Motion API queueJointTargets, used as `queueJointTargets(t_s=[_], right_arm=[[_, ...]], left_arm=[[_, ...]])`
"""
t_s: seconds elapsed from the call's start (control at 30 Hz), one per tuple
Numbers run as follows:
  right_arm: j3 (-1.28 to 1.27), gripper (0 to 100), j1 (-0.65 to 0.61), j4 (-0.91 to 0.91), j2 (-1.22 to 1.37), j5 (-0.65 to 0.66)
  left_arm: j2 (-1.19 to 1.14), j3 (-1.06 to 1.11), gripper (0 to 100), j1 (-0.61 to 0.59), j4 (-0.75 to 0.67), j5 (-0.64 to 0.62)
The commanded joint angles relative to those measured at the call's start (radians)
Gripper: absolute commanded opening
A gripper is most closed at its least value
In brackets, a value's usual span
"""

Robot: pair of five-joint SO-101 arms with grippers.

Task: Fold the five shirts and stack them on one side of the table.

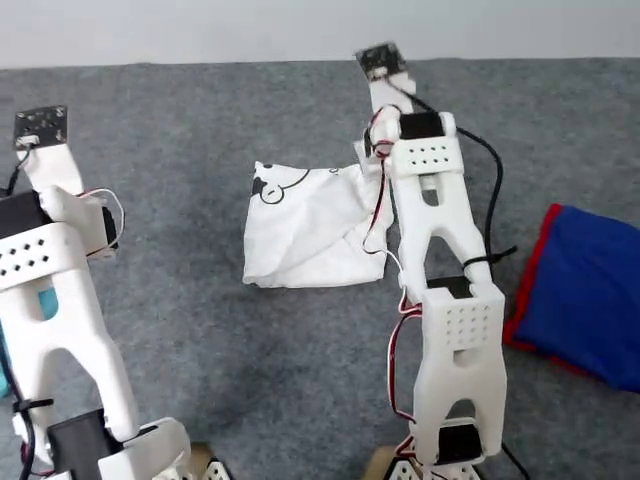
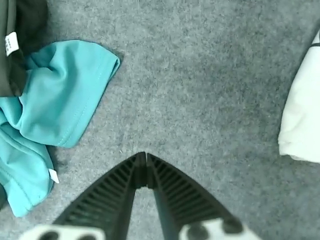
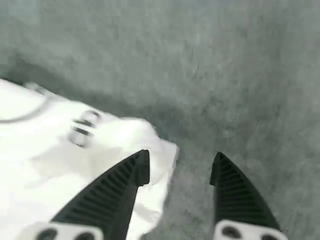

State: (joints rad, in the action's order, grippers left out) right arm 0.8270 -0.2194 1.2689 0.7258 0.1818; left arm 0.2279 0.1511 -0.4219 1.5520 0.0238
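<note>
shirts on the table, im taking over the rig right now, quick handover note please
Left gripper: shut, empty, over bare grey carpet beside the crumpled teal shirt and a dark garment.
Right gripper: open, at a corner of the rumpled white printed shirt, mid-table.
Done: blue red-trimmed shirt looks folded at the right arm's side.
To do: fold white, teal and dark ones, stack them.

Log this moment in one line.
left gripper: shut, over bare carpet near teal shirt | right gripper: open, at edge of white shirt | blue shirt: beside right arm
</note>
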Motion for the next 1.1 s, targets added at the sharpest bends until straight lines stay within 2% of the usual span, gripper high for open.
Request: queueJointTargets(t_s=[0.0,0.13,0.3,0.53,0.8,0.97,1.07], right_arm=[[0.095,11.5,-0.096,0.005,-0.091,-0.011],[0.106,2.1,-0.188,-0.041,-0.084,0.061],[0.106,1.4,-0.234,-0.051,0.024,0.140],[0.114,1.1,-0.165,0.113,0.108,0.150],[0.229,1.1,-0.085,0.507,0.079,0.152],[0.244,1.0,-0.028,0.529,0.025,0.152],[0.161,1.0,-0.022,0.529,-0.015,0.152]], left_arm=[[0.041,-0.001,0,-0.003,-0.025,0.005],[0.041,-0.001,0,-0.005,-0.025,0.006],[0.041,-0.001,0,-0.005,-0.020,0.006],[0.041,-0.001,0,-0.006,-0.020,0.006],[0.041,-0.001,0,-0.003,-0.026,0.003],[0.037,-0.001,0,0.002,-0.026,0.003],[0.035,0.001,0,-0.002,-0.040,0.005]])
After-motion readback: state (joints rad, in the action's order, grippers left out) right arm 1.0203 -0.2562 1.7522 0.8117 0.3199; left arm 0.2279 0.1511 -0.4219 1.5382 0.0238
